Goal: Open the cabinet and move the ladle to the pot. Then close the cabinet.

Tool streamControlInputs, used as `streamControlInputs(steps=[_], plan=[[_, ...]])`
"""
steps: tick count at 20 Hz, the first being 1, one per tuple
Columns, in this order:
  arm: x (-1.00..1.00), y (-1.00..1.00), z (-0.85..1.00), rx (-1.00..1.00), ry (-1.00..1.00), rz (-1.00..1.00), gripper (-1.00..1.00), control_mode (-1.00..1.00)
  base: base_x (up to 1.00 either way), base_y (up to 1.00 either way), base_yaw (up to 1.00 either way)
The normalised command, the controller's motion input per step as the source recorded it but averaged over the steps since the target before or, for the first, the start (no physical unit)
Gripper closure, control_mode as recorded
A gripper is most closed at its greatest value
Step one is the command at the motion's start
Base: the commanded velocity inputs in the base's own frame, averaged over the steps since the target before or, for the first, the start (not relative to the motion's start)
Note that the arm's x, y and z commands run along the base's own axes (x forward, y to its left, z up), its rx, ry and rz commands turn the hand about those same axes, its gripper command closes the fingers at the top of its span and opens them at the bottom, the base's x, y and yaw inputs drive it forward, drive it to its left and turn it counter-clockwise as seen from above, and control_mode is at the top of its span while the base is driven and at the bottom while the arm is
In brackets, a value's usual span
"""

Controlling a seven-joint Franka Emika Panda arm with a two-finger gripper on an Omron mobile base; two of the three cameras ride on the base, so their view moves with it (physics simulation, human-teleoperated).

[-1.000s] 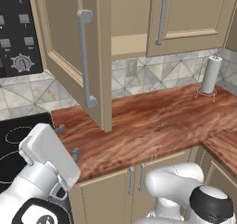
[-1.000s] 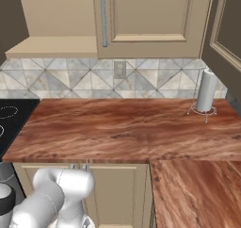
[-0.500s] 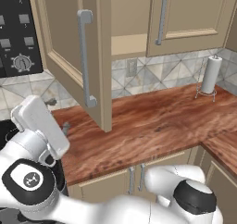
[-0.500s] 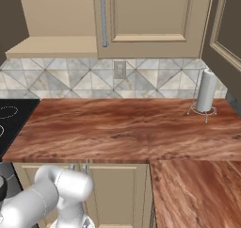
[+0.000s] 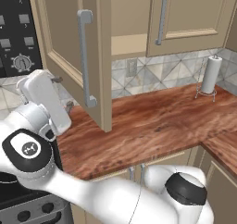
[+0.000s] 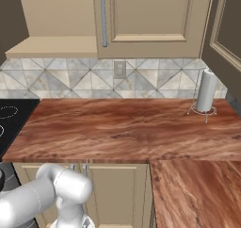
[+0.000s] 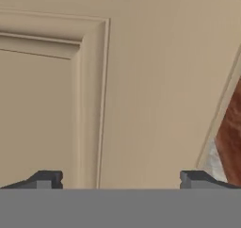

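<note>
your gripper (image 7: 120, 181) is standing wide with nothing between its tips; the cabinet (image 5: 88, 56) door is hanging open just right of it, panel facing the fingers.

Cabinet (image 5: 88, 56) top cropped; interior hidden by door.

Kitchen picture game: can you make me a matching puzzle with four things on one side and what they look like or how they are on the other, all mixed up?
Things:
1. left door
2. right door
3. paper towel roll
4. tool

States:
A. upright at the counter's far right
B. swung open
C. open, empty, facing a door panel
D. shut

Pairs: 1-B, 2-D, 3-A, 4-C
</note>
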Motion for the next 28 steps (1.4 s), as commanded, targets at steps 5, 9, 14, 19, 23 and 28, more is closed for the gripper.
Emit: streamControlInputs(steps=[5, 9, 14, 19, 23, 28], plan=[[0.33, -0.79, 0.16, 0.00, 0.00, -0.01, -1.00, -1.00, 0.00, 0.00, 0.00], [0.44, -0.80, 0.12, 0.00, 0.00, 0.00, -1.00, -1.00, 0.00, 0.00, 0.00], [0.56, -0.70, 0.03, 0.00, 0.00, 0.02, -1.00, -1.00, 0.00, 0.00, 0.00], [0.80, -0.62, 0.02, 0.00, 0.00, 0.12, -1.00, -1.00, 0.00, 0.00, 0.00], [0.83, -0.56, 0.14, 0.02, 0.01, 0.19, -1.00, -1.00, 0.00, 0.00, 0.00], [0.80, -0.61, 0.21, 0.05, 0.08, 0.28, -1.00, -1.00, 0.00, 0.00, 0.00]])
